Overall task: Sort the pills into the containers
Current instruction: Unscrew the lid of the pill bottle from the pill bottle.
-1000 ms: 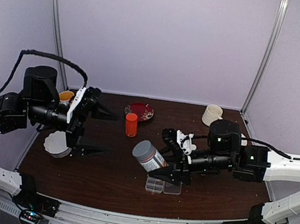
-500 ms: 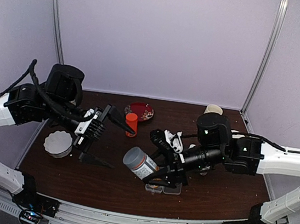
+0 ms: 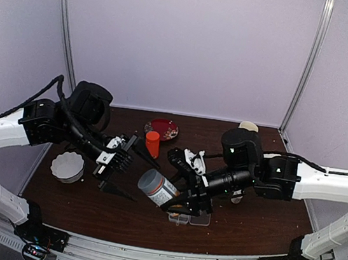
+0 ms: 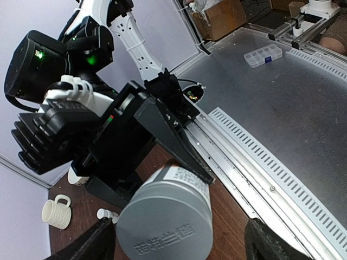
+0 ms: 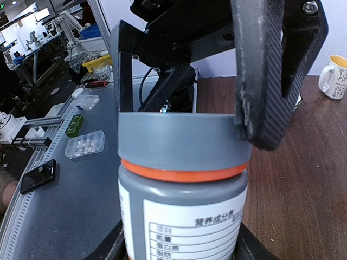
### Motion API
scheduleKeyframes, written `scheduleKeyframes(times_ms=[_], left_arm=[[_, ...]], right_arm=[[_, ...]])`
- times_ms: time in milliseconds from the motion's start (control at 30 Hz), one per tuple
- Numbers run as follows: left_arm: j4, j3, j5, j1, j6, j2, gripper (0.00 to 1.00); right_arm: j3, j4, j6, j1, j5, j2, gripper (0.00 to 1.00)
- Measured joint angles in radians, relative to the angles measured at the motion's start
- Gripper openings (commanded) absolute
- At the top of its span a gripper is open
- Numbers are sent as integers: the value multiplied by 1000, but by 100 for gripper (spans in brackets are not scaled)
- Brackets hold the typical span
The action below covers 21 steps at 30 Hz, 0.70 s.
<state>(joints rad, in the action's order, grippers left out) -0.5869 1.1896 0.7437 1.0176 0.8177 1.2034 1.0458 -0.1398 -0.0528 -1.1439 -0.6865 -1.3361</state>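
- Top external view: the clear organiser box [image 3: 191, 220] sits on the bench [image 3: 73, 210] near its front edge, just below our right hand. Its compartments are too small here for us to make out any pills.
- Our right hand [image 3: 176, 183] grips a grey-capped bottle [image 3: 152, 187] by its labelled body. It holds the bottle tilted, just above and left of the box, with the cap pointing left.
- Our left hand [image 3: 137, 178] faces that cap with its fingers spread wide, one on each side of it.
- Farther back stand an orange bottle [image 3: 152, 144], a red plate [image 3: 162, 128] and a cream mug [image 3: 247, 125].
- A white fluted cup [image 3: 66, 166] sits at the bench's left side.
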Motion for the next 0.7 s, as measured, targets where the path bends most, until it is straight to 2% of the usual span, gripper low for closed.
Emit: scheduleKeyframes(times_ms=[133, 300, 467, 633, 700], left_arm=[[-6, 0, 0, 0, 1, 2, 83], [-10, 0, -5, 1, 3, 10, 75], [-10, 3, -14, 0, 7, 26, 56], [-16, 10, -31, 0, 11, 35, 42], [-16, 11, -35, 0, -4, 39, 31]], right_arm=[[3, -1, 0, 0, 0, -13, 14], [12, -1, 0, 0, 1, -22, 12], [12, -2, -2, 0, 1, -27, 10], [12, -9, -11, -1, 14, -33, 6], [12, -11, -23, -1, 32, -33, 4]])
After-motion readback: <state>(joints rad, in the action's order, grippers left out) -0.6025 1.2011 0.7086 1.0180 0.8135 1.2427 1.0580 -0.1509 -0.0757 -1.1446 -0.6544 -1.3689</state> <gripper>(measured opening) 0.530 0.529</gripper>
